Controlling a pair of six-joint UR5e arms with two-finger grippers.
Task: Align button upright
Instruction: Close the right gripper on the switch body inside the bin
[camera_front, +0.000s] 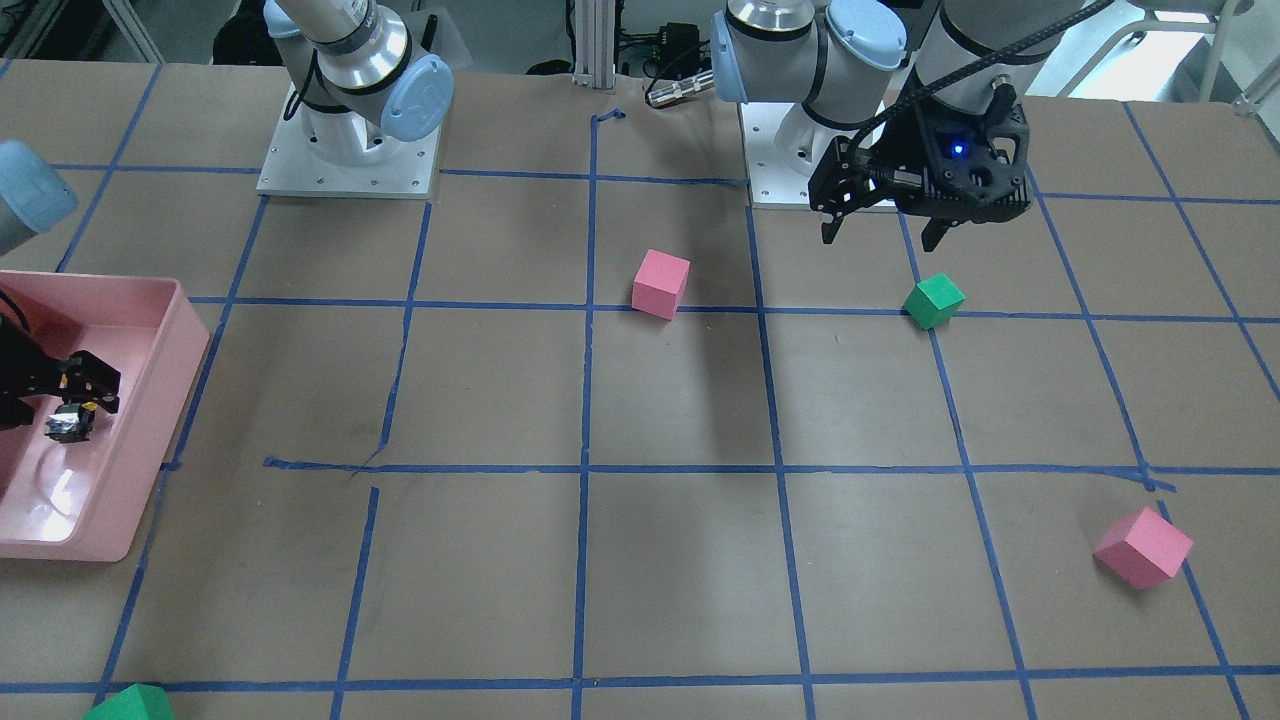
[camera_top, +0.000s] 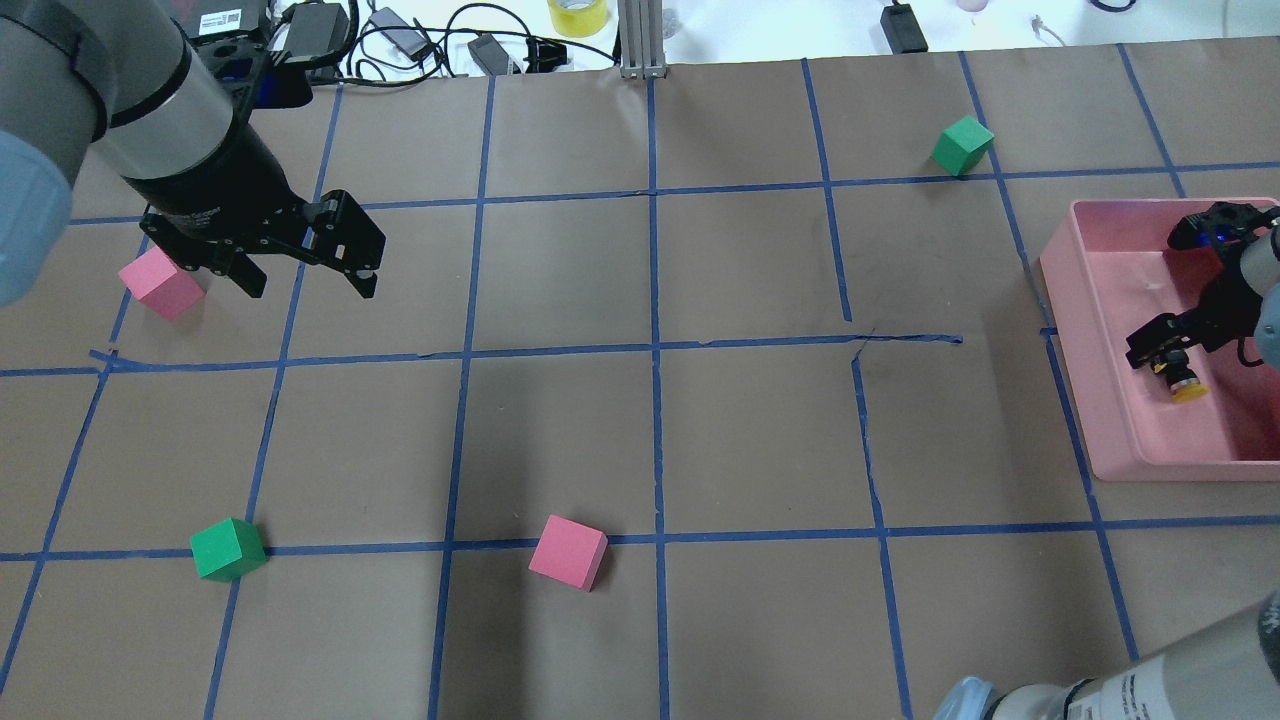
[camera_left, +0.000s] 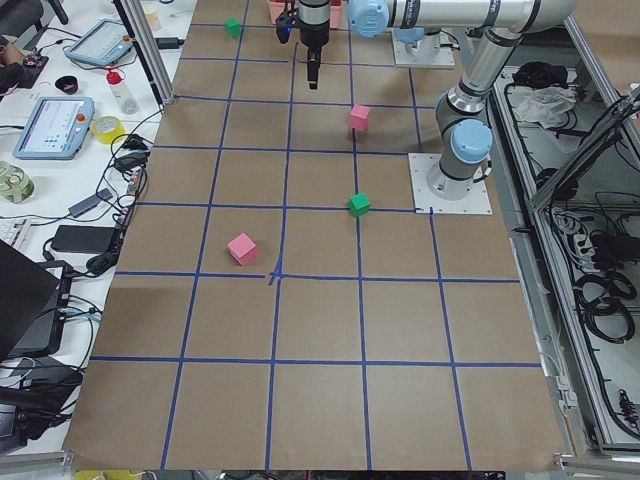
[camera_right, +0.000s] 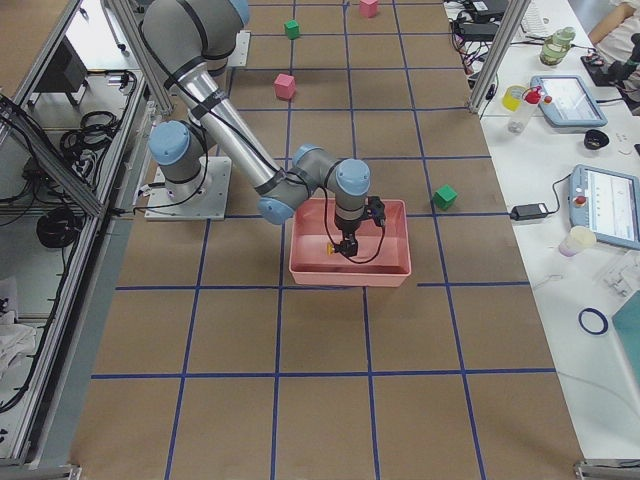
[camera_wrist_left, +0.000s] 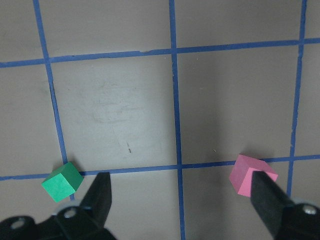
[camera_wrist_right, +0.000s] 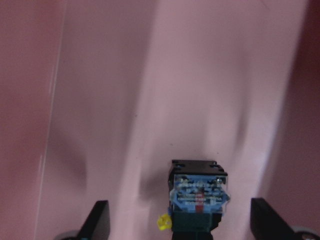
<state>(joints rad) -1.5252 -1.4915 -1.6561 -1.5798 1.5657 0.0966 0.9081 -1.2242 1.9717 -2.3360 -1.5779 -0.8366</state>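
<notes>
Tight under the right wrist camera, the button (camera_wrist_right: 199, 200) fills the bottom of the shot. It shows a black body, a grey-blue labelled block facing the lens, and a sliver of yellow cap poking out low on its left. Right pincer (camera_wrist_right: 179, 202) is spread wide, a finger (camera_wrist_right: 100, 220) on each side of the button, neither one touching it. All of this sits inside the pink bin (camera_top: 1085, 350) at the right end of the table (camera_top: 760, 430). From overhead, the yellow cap shows at the button's near end, toward the robot, so it is not cap-up. Lying flat or only tipped, I cannot tell. Over on the other side, the left pincer (camera_top: 310, 290) hangs above the table, jaws wide, with a pink cube (camera_top: 160, 283) just beside it. Its wrist camera looks down on a green cube (camera_wrist_left: 62, 181) and a second pink cube (camera_wrist_left: 250, 175), well apart, both by a blue tape line (camera_wrist_left: 172, 100).
</notes>
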